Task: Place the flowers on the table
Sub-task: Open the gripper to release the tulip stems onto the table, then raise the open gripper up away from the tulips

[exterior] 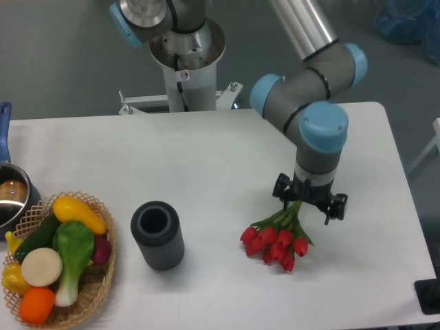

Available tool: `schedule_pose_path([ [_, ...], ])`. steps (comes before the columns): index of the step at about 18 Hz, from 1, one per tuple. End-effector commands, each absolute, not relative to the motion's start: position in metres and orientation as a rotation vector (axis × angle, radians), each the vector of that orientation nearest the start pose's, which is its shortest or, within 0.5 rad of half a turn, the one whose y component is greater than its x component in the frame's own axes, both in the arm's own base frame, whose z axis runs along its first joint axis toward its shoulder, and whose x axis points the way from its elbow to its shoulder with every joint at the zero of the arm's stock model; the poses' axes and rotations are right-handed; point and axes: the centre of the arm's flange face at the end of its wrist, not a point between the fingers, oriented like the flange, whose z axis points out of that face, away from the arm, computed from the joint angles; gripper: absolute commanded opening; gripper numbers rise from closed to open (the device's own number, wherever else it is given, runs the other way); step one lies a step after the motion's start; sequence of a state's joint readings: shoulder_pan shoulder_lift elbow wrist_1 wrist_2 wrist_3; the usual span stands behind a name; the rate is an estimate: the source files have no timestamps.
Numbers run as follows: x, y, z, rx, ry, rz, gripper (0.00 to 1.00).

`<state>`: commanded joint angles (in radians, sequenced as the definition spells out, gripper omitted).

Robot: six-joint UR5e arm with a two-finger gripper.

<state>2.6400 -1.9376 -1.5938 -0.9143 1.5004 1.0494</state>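
Observation:
The flowers, a bunch of red tulip buds with green leaves and stems, are at the right of the white table. The buds point down and to the left and lie on the tabletop. My gripper points straight down and is open above the green stems. The upper part of the stems is hidden by the gripper.
A dark grey ribbed cylinder vase stands upright left of the flowers. A wicker basket of toy vegetables sits at the front left corner. A pot with a blue handle is at the left edge. The robot base stands behind the table.

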Motion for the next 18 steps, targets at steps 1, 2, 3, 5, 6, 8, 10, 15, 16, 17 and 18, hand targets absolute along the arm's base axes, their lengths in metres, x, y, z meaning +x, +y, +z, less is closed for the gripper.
schedule_pose_path([
  [1,-0.491,0.428,0.356,-2.889,-0.060,0.315,1.00],
  [2,-0.494,0.424,0.367,-2.842,-0.121,0.319,1.00],
  [3,-0.495,0.422,0.375,-2.800,-0.156,0.305,1.00],
  [5,-0.492,0.419,0.401,-2.742,-0.163,0.324,1.00],
  [6,-0.494,0.414,0.414,-2.722,-0.179,0.344,1.00],
  [8,-0.492,0.412,0.440,-2.660,-0.244,0.353,1.00],
  [10,-0.488,0.407,0.465,-2.598,-0.285,0.355,1.00],
  [15,-0.497,0.371,0.510,-2.420,-0.368,0.291,1.00],
  [16,-0.499,0.364,0.515,-2.394,-0.381,0.280,1.00],
  [17,-0.501,0.360,0.518,-2.380,-0.386,0.274,1.00],
  [18,-0.501,0.357,0.521,-2.374,-0.388,0.278,1.00],
])
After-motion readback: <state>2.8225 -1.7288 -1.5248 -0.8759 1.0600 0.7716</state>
